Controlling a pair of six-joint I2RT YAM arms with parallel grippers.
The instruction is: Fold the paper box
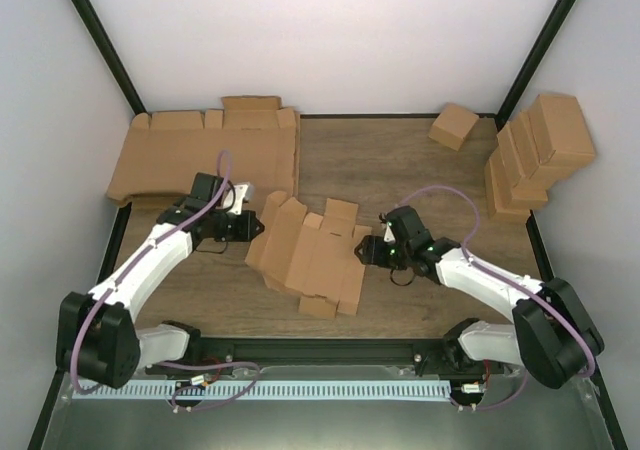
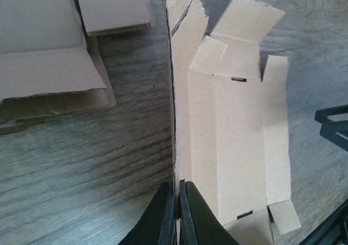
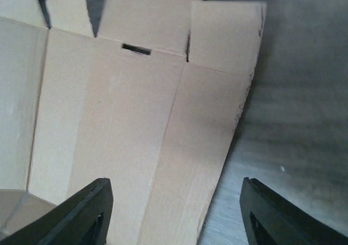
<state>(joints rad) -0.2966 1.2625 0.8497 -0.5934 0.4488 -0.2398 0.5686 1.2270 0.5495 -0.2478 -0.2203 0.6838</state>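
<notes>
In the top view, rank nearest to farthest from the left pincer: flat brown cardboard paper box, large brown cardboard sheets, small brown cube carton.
1. Flat brown paper box, centre, pinched in the left pincer.
2. Large brown cardboard sheets, back left.
3. Small brown cube carton, back right.

The paper box (image 1: 310,255) lies opened out on the table (image 1: 400,170), between the 2 arms. The left end effector (image 1: 256,226) meets its left edge and the right end effector (image 1: 364,249) sits at its right edge. Large cardboard sheets (image 1: 200,150) lie far left; a small carton (image 1: 453,126) and stacked cartons (image 1: 540,155) sit far right.
</notes>
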